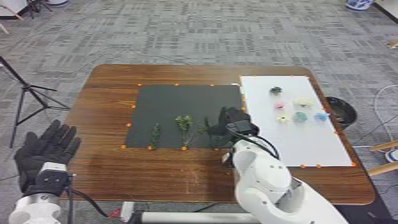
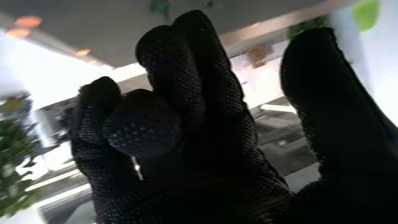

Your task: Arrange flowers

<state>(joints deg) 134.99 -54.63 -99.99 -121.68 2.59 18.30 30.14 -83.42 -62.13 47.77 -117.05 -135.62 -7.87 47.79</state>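
Our right hand, loosely open, is at the black mat's right edge, near green sprigs; our open left hand waits. Likely laying greenery, we next need a flower from the white sheet.

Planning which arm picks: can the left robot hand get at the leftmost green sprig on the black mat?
Likely yes: the left robot hand is open by the table's left edge, and the right robot hand, at the mat's right edge, leaves that sprig free.
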